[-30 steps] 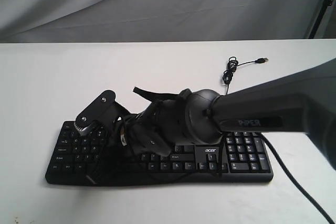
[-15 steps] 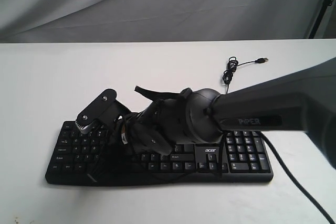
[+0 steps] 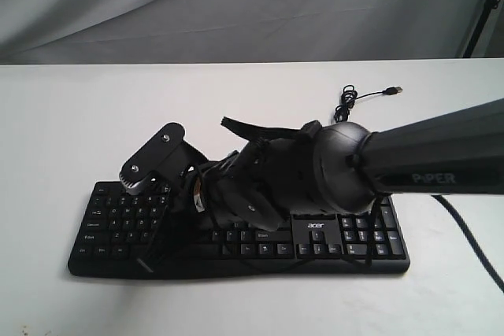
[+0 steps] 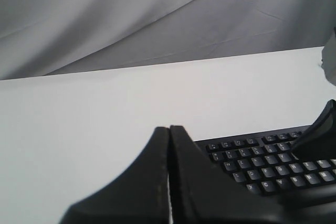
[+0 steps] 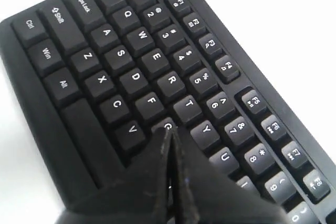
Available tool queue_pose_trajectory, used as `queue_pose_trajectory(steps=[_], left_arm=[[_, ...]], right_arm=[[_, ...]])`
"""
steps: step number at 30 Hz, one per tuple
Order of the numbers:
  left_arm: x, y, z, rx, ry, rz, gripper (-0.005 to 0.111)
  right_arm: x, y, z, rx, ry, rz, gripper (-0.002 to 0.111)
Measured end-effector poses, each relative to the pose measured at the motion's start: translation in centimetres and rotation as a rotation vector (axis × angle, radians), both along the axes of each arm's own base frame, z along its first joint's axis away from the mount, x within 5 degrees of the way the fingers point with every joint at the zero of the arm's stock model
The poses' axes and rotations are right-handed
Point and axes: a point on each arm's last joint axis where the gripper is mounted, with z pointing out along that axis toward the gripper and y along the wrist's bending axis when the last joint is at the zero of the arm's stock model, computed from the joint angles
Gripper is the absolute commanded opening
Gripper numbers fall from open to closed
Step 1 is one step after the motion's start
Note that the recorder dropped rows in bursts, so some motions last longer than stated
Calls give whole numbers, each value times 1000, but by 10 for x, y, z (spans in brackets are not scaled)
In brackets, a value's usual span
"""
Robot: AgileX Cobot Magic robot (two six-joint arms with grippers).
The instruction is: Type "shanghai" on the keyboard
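Note:
The black keyboard (image 3: 110,224) lies across the front of the white table, its white "acer" logo (image 3: 315,226) near the number pad. My right arm (image 3: 339,171) reaches from the right over its middle. In the right wrist view my right gripper (image 5: 169,132) is shut, empty, its tip over the G key (image 5: 167,125), between V and Y; I cannot tell whether it touches. My left gripper (image 4: 169,128) is shut and empty above bare table, apart from the keyboard (image 4: 252,153) beside it. The exterior view does not show it.
The keyboard's thin black cable (image 3: 345,106) coils on the table behind the number pad and ends in a loose USB plug (image 3: 398,90). A grey cloth backdrop (image 3: 236,5) hangs behind the table. Another dark cable (image 3: 472,241) trails off at the right.
My right arm's wrist and forearm have shifted right over the keyboard and risen a little. The keyboard and its cable have not moved.

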Motion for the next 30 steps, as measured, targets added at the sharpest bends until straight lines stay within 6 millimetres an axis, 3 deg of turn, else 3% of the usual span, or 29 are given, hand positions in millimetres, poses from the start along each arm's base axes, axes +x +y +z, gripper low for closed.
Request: queue_pose_trajectory(steps=[17,30], left_arm=[[0,0,0,0,0,0,0],[0,0,0,0,0,0,0]], right_arm=[[11,-4,-18,8,20,-40,0],[11,-4,-18,15,24,-47,0]])
